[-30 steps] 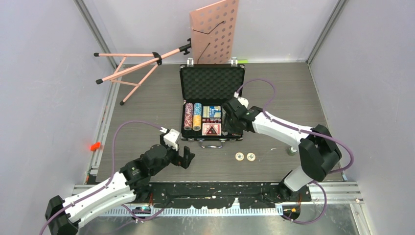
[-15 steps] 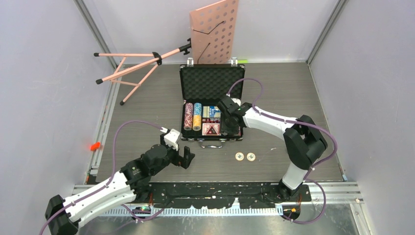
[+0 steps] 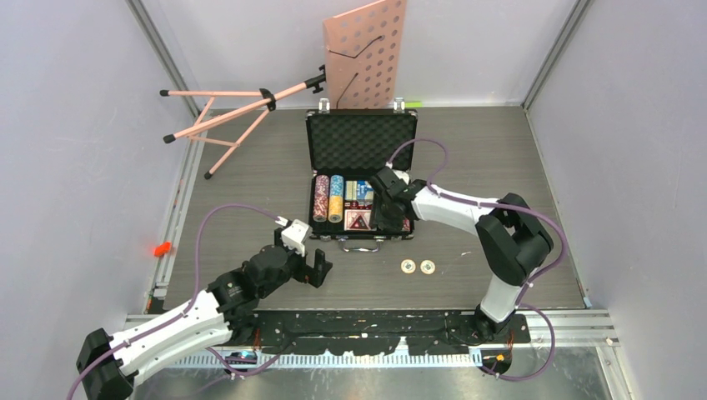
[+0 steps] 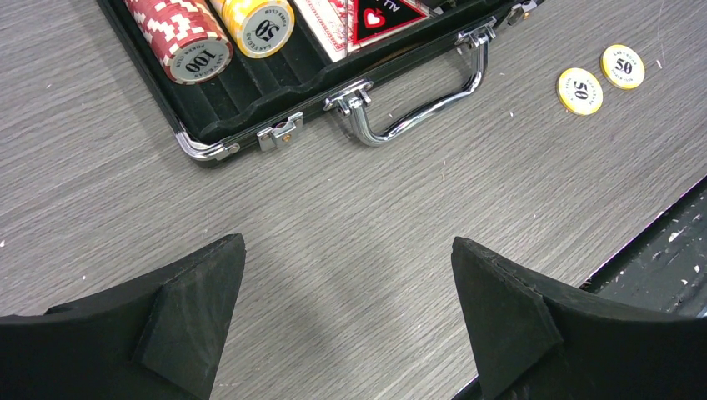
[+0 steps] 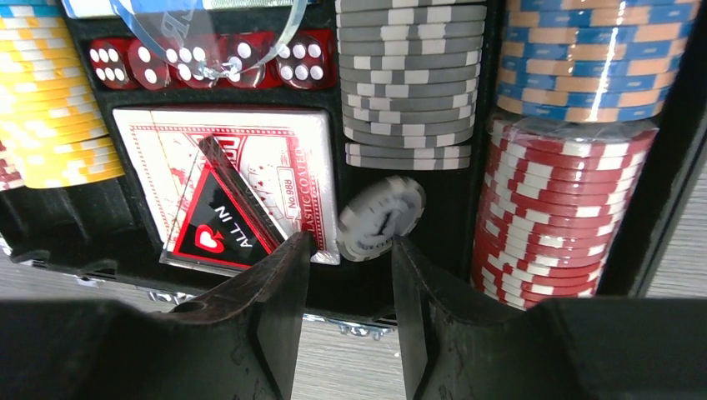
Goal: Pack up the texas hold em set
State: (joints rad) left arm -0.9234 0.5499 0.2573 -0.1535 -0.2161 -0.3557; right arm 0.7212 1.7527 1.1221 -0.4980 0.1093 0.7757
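Texas hold em set: black case (image 3: 360,143), lid up, lying on the table under the right pincer (image 5: 350,242).

- Right pincer: down in the case's near right corner, jaws partway apart. A grey chip (image 5: 381,218) leans on edge right at the tips. Whether it is clasped or merely flanked, I cannot tell.
- Step in hand, as judged: filing that grey chip into its row.
- Just beyond the tips: grey chip row (image 5: 410,71), with slack at its near end.
- To the pincer's right: red chip row (image 5: 550,208); beyond it, blue-and-orange chip row (image 5: 596,58).
- To the pincer's left: card deck (image 5: 242,158) with a black "ALL IN" triangle (image 5: 218,225) lying on it. Beyond these, red dice (image 5: 110,65) under a clear disc (image 5: 208,33). Farther left, yellow chip row (image 5: 50,125).
- Behind the pincer, outside the case: two yellow chips (image 4: 579,90) loose on the table.
- Left pincer (image 4: 348,242): spread wide with nothing in it, hovering over the table short of the case handle (image 4: 417,112).
- Next move, as judged: tip the grey chip flat against its row without knocking the neighbours, then fetch the two loose chips and lower the lid.
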